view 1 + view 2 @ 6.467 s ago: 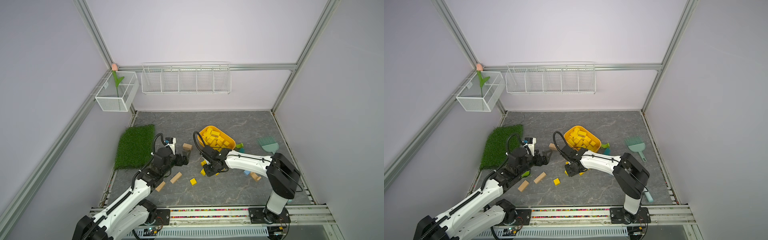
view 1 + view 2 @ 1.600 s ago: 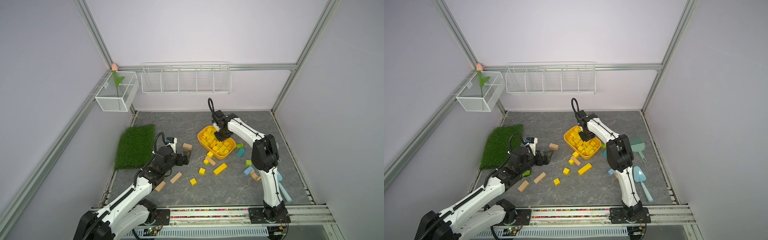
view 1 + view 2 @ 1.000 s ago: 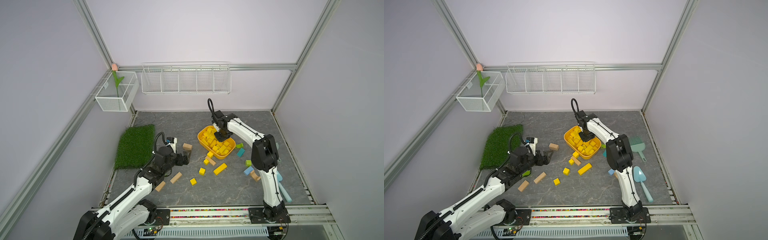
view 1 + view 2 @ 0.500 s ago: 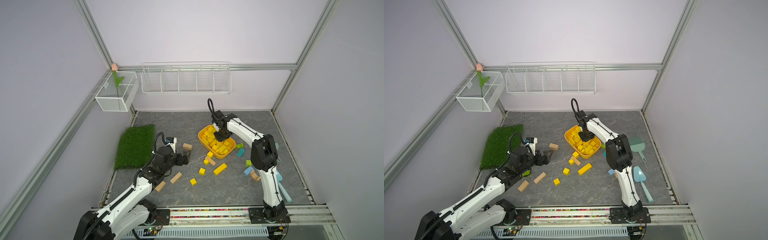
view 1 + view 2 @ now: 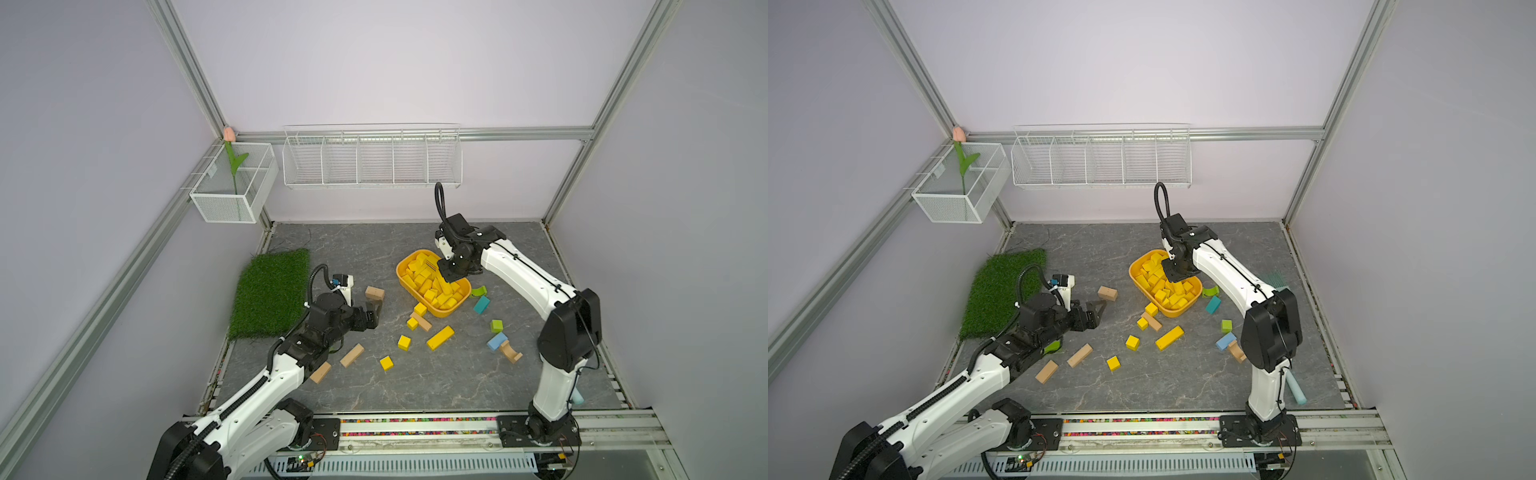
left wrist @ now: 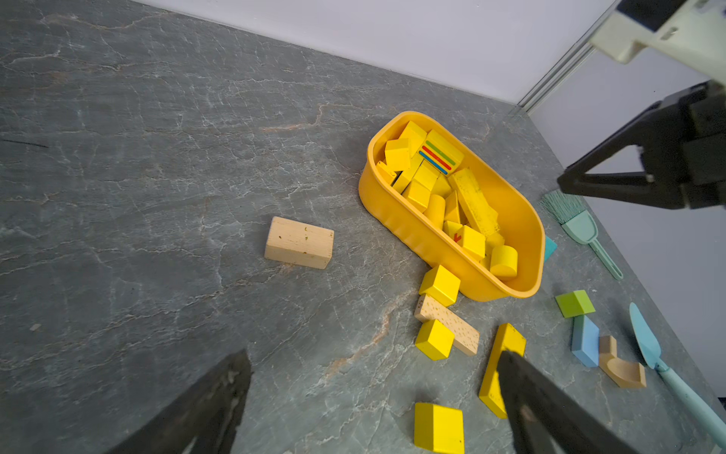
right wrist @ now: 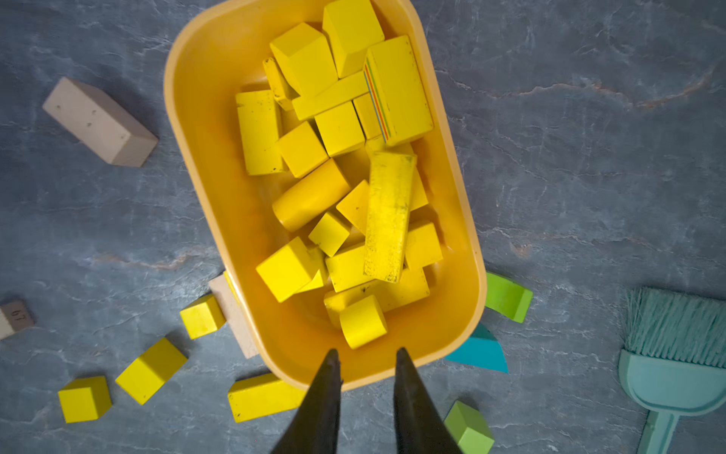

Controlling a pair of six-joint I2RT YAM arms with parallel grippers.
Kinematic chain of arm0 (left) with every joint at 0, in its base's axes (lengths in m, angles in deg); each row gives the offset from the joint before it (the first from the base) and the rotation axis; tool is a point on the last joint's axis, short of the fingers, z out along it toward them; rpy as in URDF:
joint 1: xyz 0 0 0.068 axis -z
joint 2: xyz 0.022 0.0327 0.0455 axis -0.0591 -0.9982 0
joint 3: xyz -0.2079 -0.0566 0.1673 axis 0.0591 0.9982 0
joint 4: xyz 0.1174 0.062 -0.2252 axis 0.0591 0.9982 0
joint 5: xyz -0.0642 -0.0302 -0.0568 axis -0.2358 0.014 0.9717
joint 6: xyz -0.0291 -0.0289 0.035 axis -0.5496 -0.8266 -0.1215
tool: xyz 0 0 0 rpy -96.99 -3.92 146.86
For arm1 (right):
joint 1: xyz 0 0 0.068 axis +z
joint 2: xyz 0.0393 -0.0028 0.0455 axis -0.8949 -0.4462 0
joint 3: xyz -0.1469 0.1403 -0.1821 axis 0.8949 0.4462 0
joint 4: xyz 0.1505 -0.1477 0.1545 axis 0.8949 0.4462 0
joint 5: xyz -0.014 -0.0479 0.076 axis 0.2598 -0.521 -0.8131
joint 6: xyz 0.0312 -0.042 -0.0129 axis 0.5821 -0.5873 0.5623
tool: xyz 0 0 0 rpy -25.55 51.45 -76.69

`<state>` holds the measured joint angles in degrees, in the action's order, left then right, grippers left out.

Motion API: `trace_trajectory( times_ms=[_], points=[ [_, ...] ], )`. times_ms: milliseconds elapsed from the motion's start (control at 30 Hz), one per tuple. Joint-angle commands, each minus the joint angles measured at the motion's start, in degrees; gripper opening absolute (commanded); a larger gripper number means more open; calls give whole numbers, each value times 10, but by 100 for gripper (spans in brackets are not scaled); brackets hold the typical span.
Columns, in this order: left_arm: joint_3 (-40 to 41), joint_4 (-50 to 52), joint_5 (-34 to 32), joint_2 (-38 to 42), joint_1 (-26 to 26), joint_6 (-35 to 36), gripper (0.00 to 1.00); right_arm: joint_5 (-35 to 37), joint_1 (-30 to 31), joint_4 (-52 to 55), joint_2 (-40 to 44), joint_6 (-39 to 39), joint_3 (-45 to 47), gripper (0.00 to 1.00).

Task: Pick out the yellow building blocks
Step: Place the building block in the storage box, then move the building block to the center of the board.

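Grey tabletop (image 5: 353, 245) carries everything. Right end effector (image 7: 366, 350), narrowly parted and empty, hovers over tub (image 7: 188, 129) holding most yellow blocks (image 7: 302, 59). Left end effector (image 6: 373, 355): wide open, empty. Likely step: between picks. Next: grasp loose bar (image 5: 439, 337).

The bench (image 5: 353, 249) is a grey marbled slab in the lower middle of both top views. A grass mat (image 5: 270, 291) lies at its left edge. Right of centre sits an orange-yellow tub (image 5: 446, 312). Just below it lie five loose yellow blocks (image 5: 440, 337) and a tan block (image 5: 422, 321), with three more tan blocks (image 5: 352, 355) further left. Two green blocks (image 5: 496, 325), a teal block (image 5: 481, 304), a blue block (image 5: 497, 341) and a tan arch (image 5: 510, 351) lie right of the tub. A teal brush (image 5: 1277, 280) and a pale blue scoop (image 5: 1296, 390) lie near the right edge.
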<state>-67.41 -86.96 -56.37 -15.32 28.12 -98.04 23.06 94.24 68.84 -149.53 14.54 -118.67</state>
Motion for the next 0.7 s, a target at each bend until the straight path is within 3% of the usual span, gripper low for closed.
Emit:
trace_trajectory(
  times_ms=[0, 233, 567, 667],
  points=[
    [-14, -7, 3, -3, -4, -10, 100, -4, 0, -6, -9, 12, 15, 25],
    [-14, -6, 2, -2, -4, -9, 100, -65, 6, -18, -13, 29, 41, 25],
    [-14, -6, 2, -2, -4, -10, 100, -96, 94, -99, 102, 96, 217, 27],
    [-14, -5, 0, -1, -4, -11, 100, -116, 105, -125, 138, 129, 268, 34]
  ],
)
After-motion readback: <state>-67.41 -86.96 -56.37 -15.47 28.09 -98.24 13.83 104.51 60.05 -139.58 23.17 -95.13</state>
